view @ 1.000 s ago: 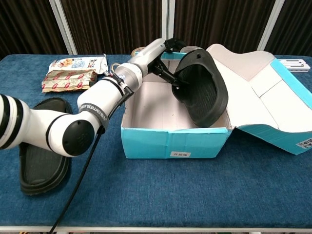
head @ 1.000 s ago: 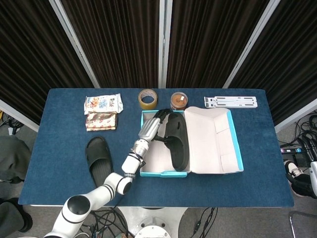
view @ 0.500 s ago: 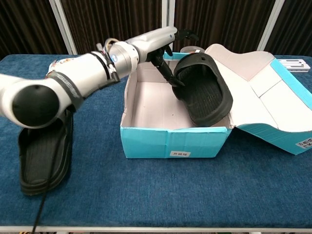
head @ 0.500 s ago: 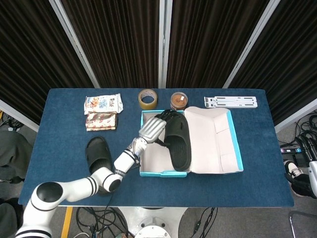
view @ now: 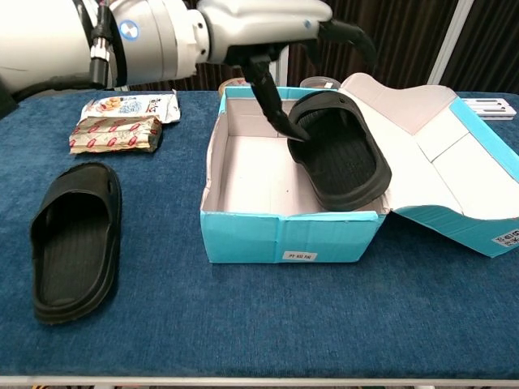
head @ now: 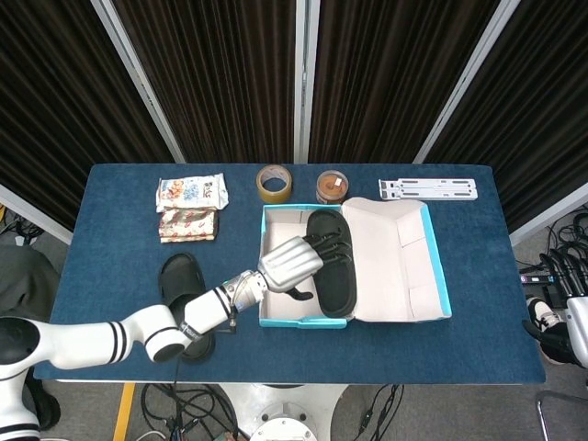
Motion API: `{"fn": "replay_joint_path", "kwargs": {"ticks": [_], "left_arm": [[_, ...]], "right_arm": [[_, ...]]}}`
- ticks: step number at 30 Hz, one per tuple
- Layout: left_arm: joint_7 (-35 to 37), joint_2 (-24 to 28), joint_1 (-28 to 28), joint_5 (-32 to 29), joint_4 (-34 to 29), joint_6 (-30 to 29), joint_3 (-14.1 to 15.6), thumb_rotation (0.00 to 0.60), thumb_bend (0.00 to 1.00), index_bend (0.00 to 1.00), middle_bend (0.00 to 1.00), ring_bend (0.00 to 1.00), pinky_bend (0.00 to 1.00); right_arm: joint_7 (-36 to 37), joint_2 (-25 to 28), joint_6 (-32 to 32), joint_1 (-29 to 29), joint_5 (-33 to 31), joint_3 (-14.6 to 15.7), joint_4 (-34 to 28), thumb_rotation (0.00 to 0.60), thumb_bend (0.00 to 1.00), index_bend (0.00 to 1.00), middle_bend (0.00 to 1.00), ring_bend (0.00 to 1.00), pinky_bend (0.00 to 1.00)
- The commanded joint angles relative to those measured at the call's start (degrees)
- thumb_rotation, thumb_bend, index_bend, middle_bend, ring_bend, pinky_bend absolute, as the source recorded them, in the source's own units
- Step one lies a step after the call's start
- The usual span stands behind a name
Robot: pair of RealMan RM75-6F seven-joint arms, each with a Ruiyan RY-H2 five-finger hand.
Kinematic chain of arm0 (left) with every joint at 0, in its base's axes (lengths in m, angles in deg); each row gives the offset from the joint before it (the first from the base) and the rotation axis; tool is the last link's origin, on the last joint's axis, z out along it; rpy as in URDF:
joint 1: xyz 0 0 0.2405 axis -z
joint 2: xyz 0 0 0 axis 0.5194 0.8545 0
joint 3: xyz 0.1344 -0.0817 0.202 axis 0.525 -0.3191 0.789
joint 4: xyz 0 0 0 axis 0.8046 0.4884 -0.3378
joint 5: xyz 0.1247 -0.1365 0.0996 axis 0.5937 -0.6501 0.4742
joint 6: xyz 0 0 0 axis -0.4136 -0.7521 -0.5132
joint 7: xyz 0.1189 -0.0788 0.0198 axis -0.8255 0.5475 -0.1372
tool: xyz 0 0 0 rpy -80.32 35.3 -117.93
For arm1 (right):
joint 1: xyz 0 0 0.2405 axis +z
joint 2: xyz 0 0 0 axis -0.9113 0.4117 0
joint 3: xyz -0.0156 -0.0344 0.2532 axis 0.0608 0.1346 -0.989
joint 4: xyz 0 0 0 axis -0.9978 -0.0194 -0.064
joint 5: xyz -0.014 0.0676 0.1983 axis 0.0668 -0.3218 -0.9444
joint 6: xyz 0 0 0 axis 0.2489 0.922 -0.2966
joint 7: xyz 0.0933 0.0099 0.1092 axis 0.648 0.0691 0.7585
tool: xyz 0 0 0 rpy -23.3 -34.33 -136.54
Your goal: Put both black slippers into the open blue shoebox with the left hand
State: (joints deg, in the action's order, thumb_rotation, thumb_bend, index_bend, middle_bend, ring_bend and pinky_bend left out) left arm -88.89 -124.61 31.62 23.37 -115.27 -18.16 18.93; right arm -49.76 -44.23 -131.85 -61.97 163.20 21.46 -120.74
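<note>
One black slipper (head: 333,262) (view: 340,154) lies inside the open blue shoebox (head: 276,219) (view: 292,237), leaning on its right side. My left hand (head: 289,262) (view: 263,18) hovers above the box's left half with fingers spread and nothing gripped. In the chest view one of its fingers (view: 272,101) points down, and its tip is at the edge of the slipper's strap. The second black slipper (head: 180,280) (view: 75,239) lies flat on the table left of the box, partly hidden by my forearm in the head view. My right hand shows only at the right edge of the head view.
The box lid (head: 395,262) (view: 438,146) lies open to the right. Two snack packets (head: 190,207) (view: 122,121) sit at the back left. A tape roll (head: 274,182), a brown-lidded jar (head: 332,186) and a white bracket (head: 428,188) line the far edge.
My left hand has let go of the slipper and lifted towards the cameras. The slipper has settled lower in the box. The other slipper has not moved.
</note>
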Motion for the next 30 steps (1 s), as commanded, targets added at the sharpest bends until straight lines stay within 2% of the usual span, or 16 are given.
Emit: {"fn": "replay_joint_path", "kwargs": {"ticks": [1,9,23,30], "left_arm": [[-2.50,0.13,2.69,1.32,-0.52,3.03,1.23,0.600,0.31,0.20,0.12,0.00,0.21],[-10.90,-1.69,7.14,-1.40,-0.15,7.76,1.97,0.600,0.42,0.21,0.12,0.00,0.20],[-23.28,-5.22,9.92,-9.33,1.59,7.93,4.63,0.600,0.42,0.23,0.14,0.00,0.20],[-29.94,-6.19,10.85,-16.55,2.21,7.21,6.34,0.600,0.42,0.25,0.14,0.00,0.20]], "right_arm": [[0.11,0.03,-0.27,-0.24,-0.01,0.13,0.08,0.600,0.03,0.00,0.05,0.00,0.00],[0.67,-0.12,-0.58,-0.49,0.27,0.37,0.48,0.600,0.03,0.00,0.05,0.00,0.00],[1.85,-0.34,-0.69,-0.72,0.15,0.51,1.43,0.600,0.03,0.00,0.05,0.00,0.00],[2.13,-0.36,-0.91,-0.88,0.27,0.60,1.52,0.600,0.03,0.00,0.05,0.00,0.00]]}}
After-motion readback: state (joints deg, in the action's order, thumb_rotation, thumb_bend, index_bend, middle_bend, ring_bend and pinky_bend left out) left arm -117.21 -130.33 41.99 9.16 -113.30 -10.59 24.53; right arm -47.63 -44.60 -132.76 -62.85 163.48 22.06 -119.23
